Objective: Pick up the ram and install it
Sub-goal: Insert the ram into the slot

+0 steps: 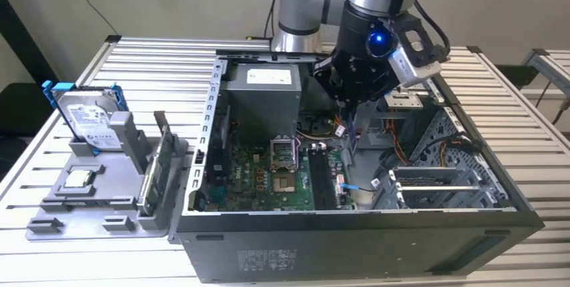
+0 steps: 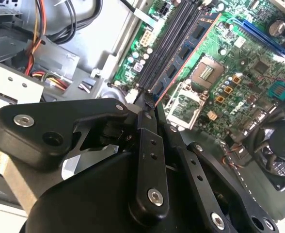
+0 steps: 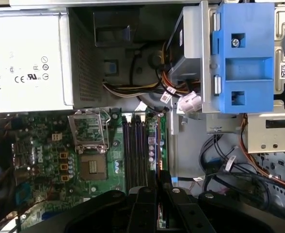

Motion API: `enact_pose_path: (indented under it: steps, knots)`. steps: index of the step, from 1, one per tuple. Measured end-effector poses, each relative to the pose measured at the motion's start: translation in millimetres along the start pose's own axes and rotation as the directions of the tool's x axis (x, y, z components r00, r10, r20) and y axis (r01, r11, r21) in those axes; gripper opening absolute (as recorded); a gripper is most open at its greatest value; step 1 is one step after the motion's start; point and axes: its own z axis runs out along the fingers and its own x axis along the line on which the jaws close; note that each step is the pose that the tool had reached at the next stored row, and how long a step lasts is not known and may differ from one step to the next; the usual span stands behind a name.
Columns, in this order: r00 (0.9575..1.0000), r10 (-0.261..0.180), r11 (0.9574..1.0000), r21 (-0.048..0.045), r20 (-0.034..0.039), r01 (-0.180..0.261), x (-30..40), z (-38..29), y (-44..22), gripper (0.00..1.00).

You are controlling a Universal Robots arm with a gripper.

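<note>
Ram [image 2: 186, 48] hangs clamped in gripper [image 2: 146, 103] over motherboard slots [image 2: 166, 36].

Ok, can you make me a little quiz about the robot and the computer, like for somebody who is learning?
1. True or false: the gripper, reaching into the computer case, is shut on the ram.
2. Where is the hard drive? A: in the computer case. B: standing in the grey holder. C: in the gripper.
3. What colour is the hard drive's frame?

Key: 1 true; 2 B; 3 blue.
</note>
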Motion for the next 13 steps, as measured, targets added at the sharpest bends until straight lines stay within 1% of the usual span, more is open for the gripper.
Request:
enact_pose_path:
  steps: [13]
  knots:
    - [1.0000, 0.001, 1.0000, 0.0001, -0.0001, -0.001, 0.2, 13.2, 0.1, 0.14]
